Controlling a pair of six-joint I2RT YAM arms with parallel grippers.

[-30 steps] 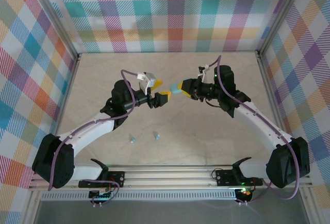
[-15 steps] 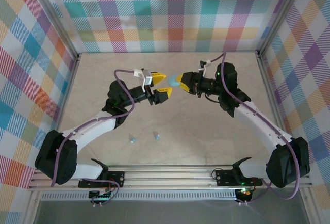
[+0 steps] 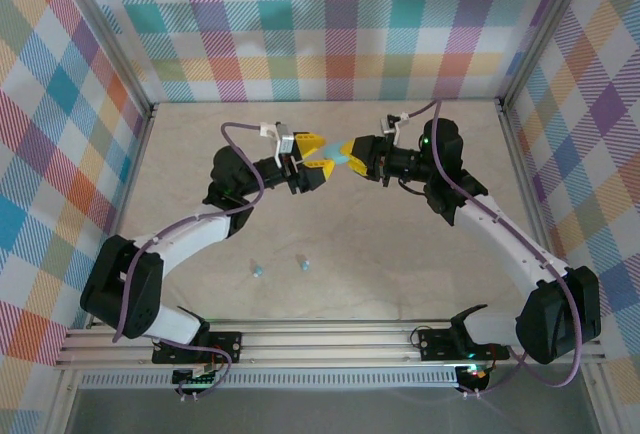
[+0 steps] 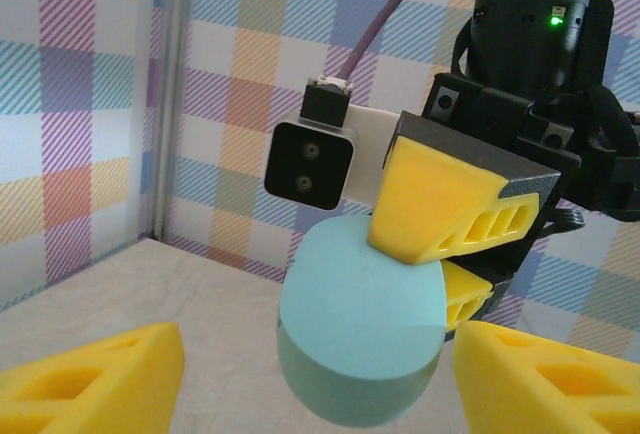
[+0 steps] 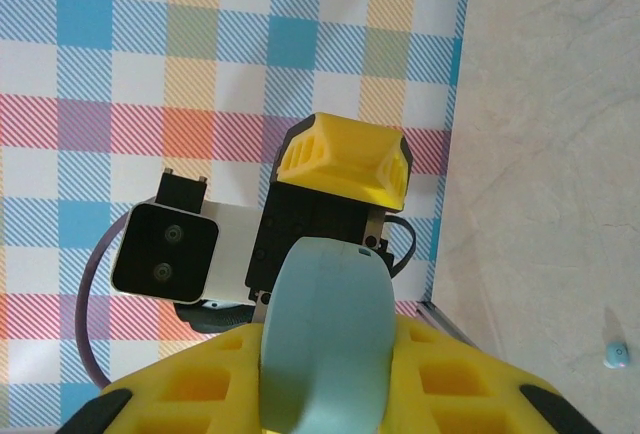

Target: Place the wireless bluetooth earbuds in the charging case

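Charging case (image 4: 360, 334) held aloft, closed; contents hidden
Right gripper (image 3: 354, 152) pinches it; left gripper (image 3: 322, 161) spread wide around it; two earbuds (image 3: 258, 271) lie on the table (image 3: 400, 244)

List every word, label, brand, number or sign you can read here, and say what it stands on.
No readable text anywhere.
The light-blue oval plastic charging case: plain, unmarked.
The black-and-white wrist camera box: no label visible.
The tiny light-blue plastic earbuds: too small to tell.
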